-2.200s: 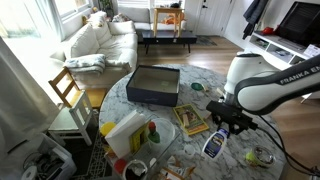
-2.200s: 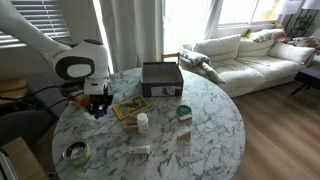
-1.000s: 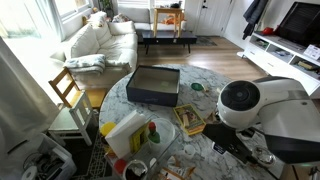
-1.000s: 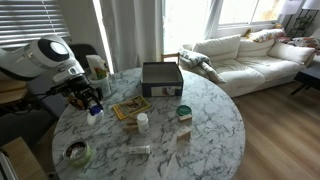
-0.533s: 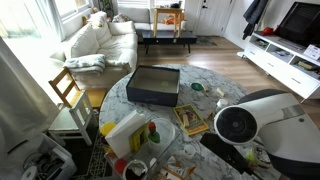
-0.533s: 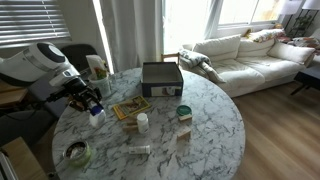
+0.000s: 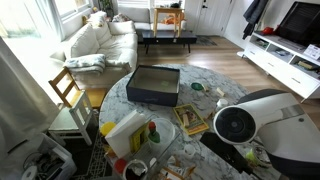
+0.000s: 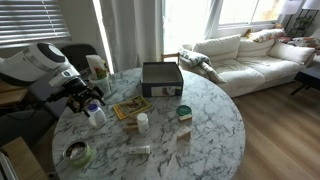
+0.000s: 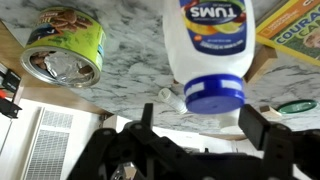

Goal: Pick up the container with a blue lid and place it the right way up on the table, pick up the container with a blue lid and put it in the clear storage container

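Wrist view: the jaws stood wide apart at the bottom of the frame, both fingers (image 9: 262, 128) clear of the container with a blue lid (image 9: 212, 40). The container filled the top centre, its lid end pointing down the frame into the gap between them, over the marble desk (image 9: 130, 60). A tin with a green label (image 9: 65, 45) sat at the upper left and a yellow-bordered book (image 9: 295, 28) in the upper right corner.

In an exterior view the container showed as a small white shape (image 8: 97, 116) on the desk at the left of the frame, just below the end of the arm (image 8: 40, 65). A dark box (image 8: 161, 78) stood farther back at upper centre, with a sofa (image 8: 250, 55) behind. In an exterior view the arm filled the lower right and hid the container.
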You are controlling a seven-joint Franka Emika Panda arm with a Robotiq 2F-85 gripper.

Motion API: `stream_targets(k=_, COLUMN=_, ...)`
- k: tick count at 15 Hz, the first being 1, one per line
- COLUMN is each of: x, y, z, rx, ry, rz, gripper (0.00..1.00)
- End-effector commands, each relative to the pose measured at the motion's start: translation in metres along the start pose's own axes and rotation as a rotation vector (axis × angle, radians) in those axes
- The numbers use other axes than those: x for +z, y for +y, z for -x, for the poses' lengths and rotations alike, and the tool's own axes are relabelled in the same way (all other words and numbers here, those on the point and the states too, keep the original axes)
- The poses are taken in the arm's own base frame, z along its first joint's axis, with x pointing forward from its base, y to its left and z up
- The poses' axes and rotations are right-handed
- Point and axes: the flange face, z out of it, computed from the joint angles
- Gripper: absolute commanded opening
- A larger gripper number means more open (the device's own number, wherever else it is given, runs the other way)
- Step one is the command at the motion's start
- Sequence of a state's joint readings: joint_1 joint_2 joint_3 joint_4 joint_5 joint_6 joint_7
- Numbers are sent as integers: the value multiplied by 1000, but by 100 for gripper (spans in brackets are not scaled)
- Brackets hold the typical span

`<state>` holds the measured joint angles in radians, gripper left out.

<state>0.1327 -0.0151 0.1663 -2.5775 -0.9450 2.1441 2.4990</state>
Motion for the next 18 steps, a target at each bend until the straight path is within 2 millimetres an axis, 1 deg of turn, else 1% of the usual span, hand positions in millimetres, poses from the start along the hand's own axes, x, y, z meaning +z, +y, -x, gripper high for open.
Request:
stream_targets(k=1, x=5, y=-1, z=-16, rx=10, ry=-44, rz=29, gripper=100)
stream_targets(k=5, x=8, y=-10, z=-29, rx=14, ry=-114, rz=49, gripper=100)
stream_targets(k=11, x=11, y=-27, z=-41, rx=10, ry=-310, rz=65, gripper=100)
stream_targets(k=18, x=25, y=-28, z=-48, rx=20, ry=-539, rz=158, gripper=100)
